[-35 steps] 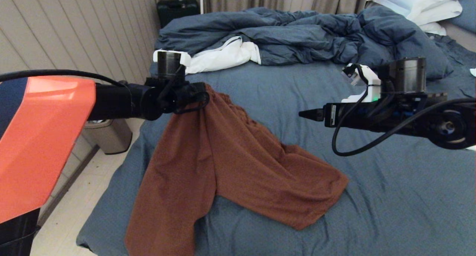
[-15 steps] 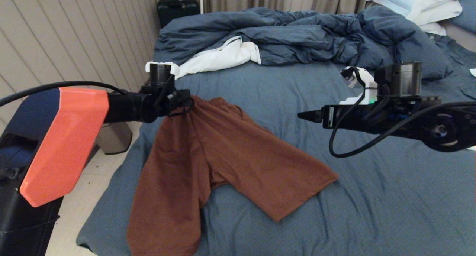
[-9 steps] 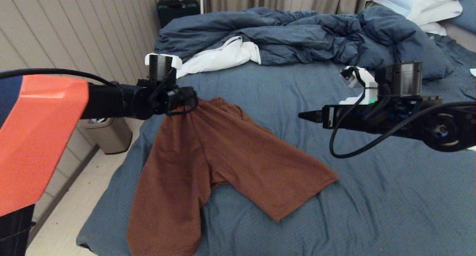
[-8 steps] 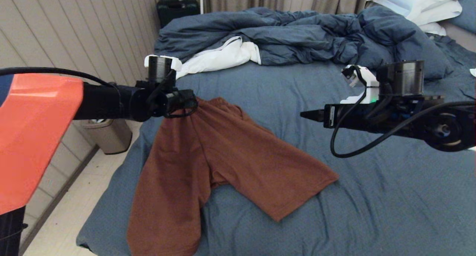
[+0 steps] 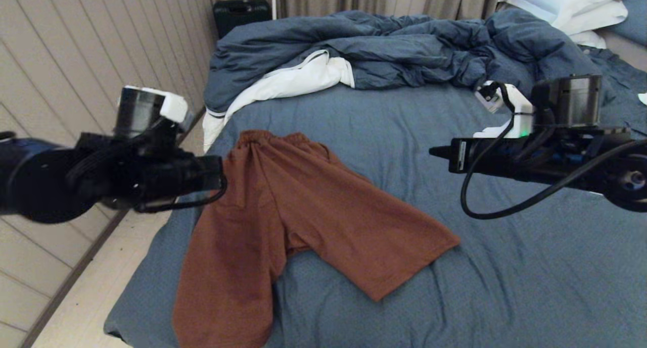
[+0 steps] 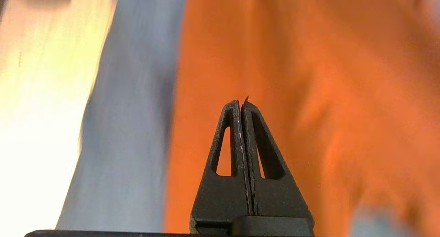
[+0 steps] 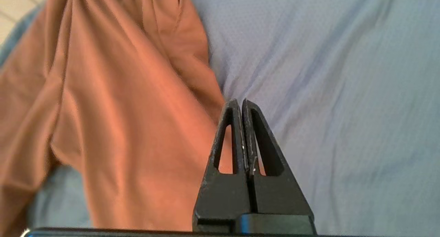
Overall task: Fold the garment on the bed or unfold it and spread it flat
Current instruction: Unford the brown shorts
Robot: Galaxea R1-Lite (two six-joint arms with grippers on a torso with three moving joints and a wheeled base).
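Rust-brown cloth, the shorts, lies spread on the bed, well short of the duvet heaped at the far end. The gathered waistband faces the duvet, near its white lining. One leg runs from the waistband toward the bed's near left corner and its hem lies on the sheet; the other leg fans out toward the middle of the sheet. A few folds crease the cloth where the legs meet, so it is flat but not smooth.

The left gripper hangs in the air just beside the shorts on their left, level with the upper part of the left leg. Its fingers are pressed together with nothing between them, as the left wrist view shows, with brown cloth and a strip of sheet beneath.

The right gripper is raised over the sheet, well apart from the shorts on their right, pointing toward them. Its fingers are also pressed together and hold nothing; below them the right wrist view shows the edge of the shorts against the blue sheet.

Pillows lie beyond the duvet, at the far right corner of the bed.
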